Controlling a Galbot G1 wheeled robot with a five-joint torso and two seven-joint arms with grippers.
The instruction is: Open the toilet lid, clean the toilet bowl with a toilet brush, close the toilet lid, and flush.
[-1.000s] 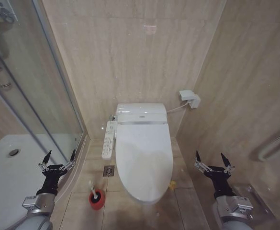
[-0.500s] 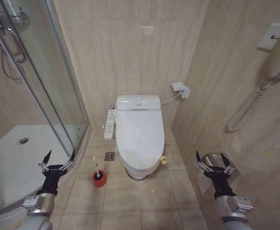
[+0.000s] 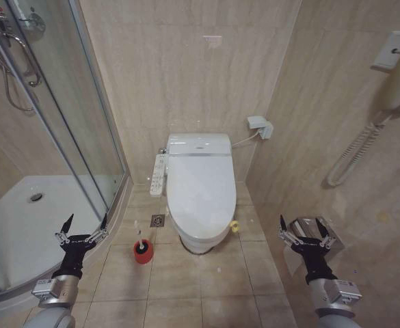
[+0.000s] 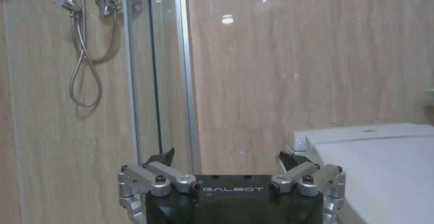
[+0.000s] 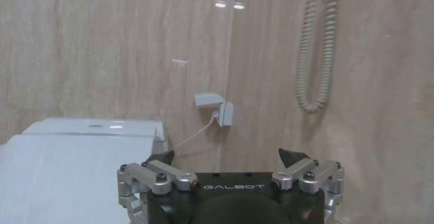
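The toilet lid (image 3: 201,195) lies shut over the toilet bowl (image 3: 198,242), with its yellow loop tag (image 3: 234,226) at the right edge, near the front. The long button panel (image 3: 158,175) runs along the bowl's left side. On the floor left of the bowl, the toilet brush's white handle (image 3: 140,239) sticks up from the red holder cup (image 3: 142,253); its bristle head is hidden inside. My left gripper (image 3: 83,227) is raised at the lower left, open and empty, well short of the brush. At the lower right, my right gripper (image 3: 305,229) is also open and empty. The lid (image 4: 386,168) (image 5: 61,168) shows beyond each gripper (image 4: 230,160) (image 5: 229,158).
A glass shower enclosure (image 3: 70,137) with a white tray (image 3: 22,219) fills the left side. The right wall carries a handset with a coiled cord (image 3: 353,157) and a metal paper holder (image 3: 319,225). A floor drain (image 3: 158,220) sits beside the bowl. Tiled floor lies open before the toilet.
The whole head view has pulled back, so the toilet looks smaller and farther: the camera moved. Both grippers hold the same open pose.
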